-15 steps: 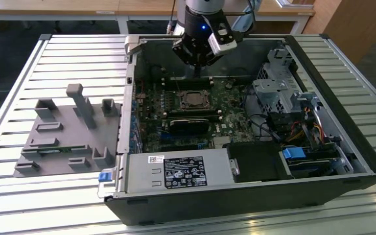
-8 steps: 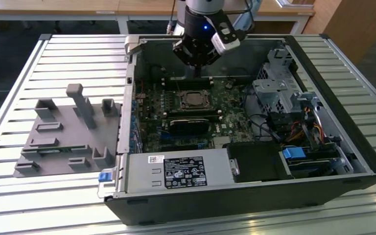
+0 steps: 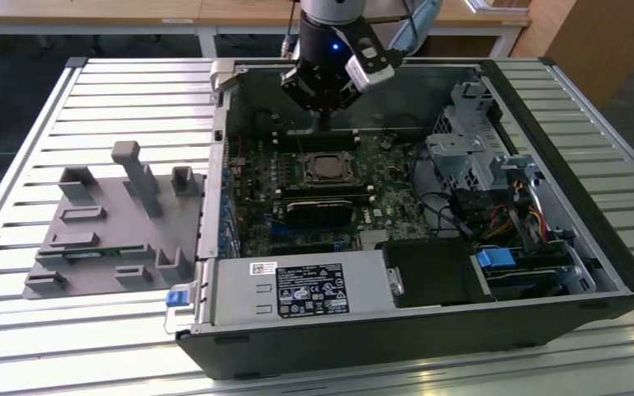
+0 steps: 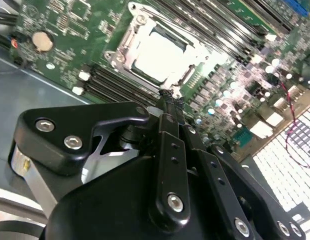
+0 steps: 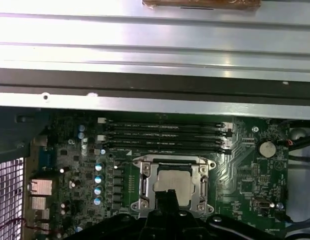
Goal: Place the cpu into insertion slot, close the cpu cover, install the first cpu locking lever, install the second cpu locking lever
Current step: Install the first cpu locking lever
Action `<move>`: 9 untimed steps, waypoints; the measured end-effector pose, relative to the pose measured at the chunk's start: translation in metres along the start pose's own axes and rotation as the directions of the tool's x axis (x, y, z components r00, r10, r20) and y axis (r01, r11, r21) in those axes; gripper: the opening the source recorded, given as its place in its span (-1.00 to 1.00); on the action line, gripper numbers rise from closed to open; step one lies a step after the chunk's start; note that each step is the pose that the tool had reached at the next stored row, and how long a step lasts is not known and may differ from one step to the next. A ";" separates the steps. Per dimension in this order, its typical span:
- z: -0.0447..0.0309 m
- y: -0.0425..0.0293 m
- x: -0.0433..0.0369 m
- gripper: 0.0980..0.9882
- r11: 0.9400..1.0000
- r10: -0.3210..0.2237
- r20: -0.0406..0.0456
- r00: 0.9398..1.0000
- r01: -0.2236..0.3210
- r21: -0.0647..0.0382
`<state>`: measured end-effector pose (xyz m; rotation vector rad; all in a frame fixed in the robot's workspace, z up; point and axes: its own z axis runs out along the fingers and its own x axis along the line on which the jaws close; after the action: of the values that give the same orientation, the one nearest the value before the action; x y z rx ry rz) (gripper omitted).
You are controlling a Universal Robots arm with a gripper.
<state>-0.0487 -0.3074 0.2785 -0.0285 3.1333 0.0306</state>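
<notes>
A slatted silver metal surface [image 3: 130,91] spans the exterior view. Its ribs run across and catch pale, even light, which is brightest on the exterior view's left. Beyond the surface stand light wooden desks [image 3: 96,11] on white legs [image 3: 205,40], with dark floor [image 3: 30,54] beneath them. A tall wooden cabinet side [image 3: 594,41] rises past the surface's far corner on the exterior view's right, where the floor looks greyer.
</notes>
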 end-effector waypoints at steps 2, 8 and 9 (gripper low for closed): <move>0.0004 0.0001 0.0054 -0.95 1.000 0.000 0.004 1.000 0.000 0.000; 0.0042 0.0003 0.0179 -0.95 1.000 0.000 0.014 1.000 0.000 0.000; 0.0050 0.0003 0.0193 -0.95 1.000 0.000 0.015 1.000 0.000 0.000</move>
<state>-0.0679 -0.3074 0.2733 -0.0275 3.1185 0.0303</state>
